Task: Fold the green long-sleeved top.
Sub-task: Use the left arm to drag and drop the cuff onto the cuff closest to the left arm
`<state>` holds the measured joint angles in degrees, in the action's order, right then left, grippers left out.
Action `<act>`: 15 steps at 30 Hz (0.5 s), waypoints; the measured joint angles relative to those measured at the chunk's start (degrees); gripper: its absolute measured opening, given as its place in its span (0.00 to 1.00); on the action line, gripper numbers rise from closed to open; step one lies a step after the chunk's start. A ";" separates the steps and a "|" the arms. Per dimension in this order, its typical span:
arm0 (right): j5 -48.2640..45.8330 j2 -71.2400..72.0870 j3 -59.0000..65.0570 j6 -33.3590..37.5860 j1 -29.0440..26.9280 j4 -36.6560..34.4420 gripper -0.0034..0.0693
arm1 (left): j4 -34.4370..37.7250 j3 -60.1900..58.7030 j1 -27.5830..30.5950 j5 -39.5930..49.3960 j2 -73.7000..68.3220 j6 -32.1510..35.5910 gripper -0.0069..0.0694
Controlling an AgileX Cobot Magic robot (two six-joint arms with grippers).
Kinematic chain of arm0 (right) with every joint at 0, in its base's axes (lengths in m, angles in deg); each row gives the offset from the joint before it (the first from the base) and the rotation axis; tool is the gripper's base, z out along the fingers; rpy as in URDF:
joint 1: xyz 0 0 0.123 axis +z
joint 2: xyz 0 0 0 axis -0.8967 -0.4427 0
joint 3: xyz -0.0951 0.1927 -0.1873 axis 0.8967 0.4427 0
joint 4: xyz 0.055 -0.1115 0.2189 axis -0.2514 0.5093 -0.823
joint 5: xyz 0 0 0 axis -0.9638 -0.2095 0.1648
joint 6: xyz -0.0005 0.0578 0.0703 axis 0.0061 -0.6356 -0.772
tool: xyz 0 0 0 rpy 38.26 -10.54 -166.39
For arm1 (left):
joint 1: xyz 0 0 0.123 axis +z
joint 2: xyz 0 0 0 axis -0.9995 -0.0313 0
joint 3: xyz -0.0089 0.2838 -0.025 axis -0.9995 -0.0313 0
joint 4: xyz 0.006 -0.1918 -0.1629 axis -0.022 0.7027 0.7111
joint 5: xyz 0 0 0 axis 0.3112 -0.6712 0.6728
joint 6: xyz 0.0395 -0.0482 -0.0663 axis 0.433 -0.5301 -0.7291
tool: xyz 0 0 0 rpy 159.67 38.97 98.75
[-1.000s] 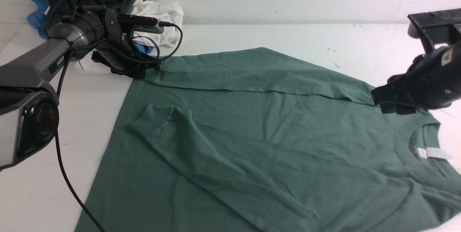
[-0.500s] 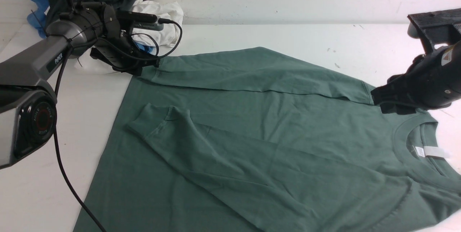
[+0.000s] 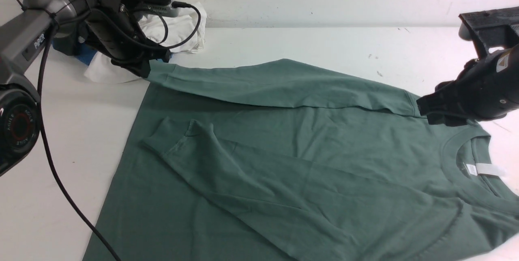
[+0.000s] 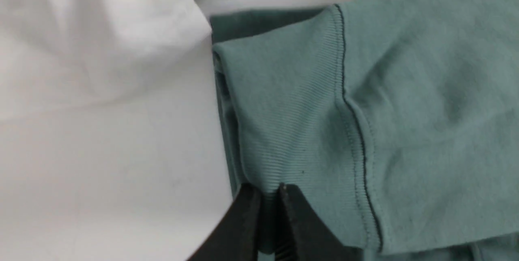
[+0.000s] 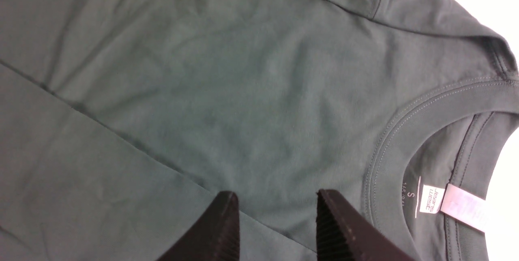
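The green long-sleeved top is lying spread across the table, its nearer sleeve crossing the body and its ribbed neck, with the white label, pointing toward my right side. My right gripper is hovering by the shoulder, jaws apart, gripping nothing. Farther off, my left gripper is pinching the ribbed cuff of the far sleeve, jaws together on the cloth, beside the pile of other clothes. I am judging the cotton light and limp, sagging between holds. Cuffs, seams and hem corners are offering the firmest purchase.
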<state>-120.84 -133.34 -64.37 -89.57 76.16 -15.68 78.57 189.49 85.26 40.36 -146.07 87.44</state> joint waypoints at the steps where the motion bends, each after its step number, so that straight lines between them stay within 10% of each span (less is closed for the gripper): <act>1: -0.11 0.00 0.00 0.00 0.00 0.00 0.41 | 0.00 -0.16 0.00 2.01 0.78 0.46 0.12; 15: -6.39 10.63 0.00 1.26 0.00 -2.85 0.41 | 7.09 -34.49 -0.68 0.76 26.14 3.08 0.12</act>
<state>-127.23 -122.71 -64.37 -88.30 76.16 -18.53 85.66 154.99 84.58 41.12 -119.93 90.52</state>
